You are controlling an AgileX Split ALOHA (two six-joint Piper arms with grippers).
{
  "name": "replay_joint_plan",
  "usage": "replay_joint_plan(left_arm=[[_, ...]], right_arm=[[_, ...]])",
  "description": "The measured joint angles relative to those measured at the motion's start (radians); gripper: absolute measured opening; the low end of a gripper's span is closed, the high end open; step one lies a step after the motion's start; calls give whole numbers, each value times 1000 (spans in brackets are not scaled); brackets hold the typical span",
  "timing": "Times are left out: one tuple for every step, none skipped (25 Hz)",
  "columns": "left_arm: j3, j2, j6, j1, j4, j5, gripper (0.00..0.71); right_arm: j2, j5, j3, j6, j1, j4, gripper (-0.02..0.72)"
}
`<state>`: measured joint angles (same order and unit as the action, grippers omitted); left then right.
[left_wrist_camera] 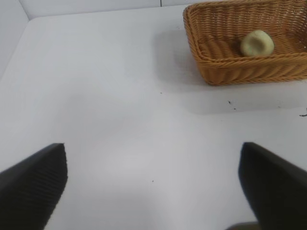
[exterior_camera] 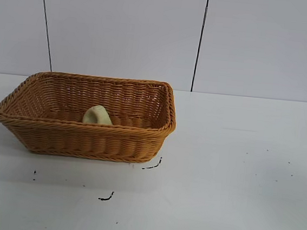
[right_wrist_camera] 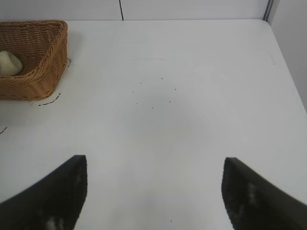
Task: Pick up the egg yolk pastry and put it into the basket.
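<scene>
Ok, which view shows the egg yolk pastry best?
The left wrist view: the egg yolk pastry lies in the basket nearly whole. In the exterior view the near wall hides its base; in the right wrist view the picture's edge crops it.

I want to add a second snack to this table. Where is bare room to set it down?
Bare table spreads right of the basket and along the front edge, bordered only by small black marks. The basket holds just the egg yolk pastry, near its front wall. Both grippers hang open over bare tabletop.

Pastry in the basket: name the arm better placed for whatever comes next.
Neither. The pastry already lies in the basket. Left hand and right hand are open, empty, away from it.
</scene>
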<state>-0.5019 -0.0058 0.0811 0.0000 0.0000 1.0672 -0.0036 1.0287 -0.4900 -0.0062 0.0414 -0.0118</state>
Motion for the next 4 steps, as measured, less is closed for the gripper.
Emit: replay_joint_plan(left_arm=[[0, 0, 0, 0, 0, 0, 697], [0, 0, 0, 0, 0, 0, 697], [0, 0, 0, 0, 0, 0, 697], [0, 0, 0, 0, 0, 0, 697]], right_arm=[[0, 0, 0, 0, 0, 0, 559], [0, 0, 0, 0, 0, 0, 559], [0, 0, 0, 0, 0, 0, 559], [0, 0, 0, 0, 0, 0, 559]])
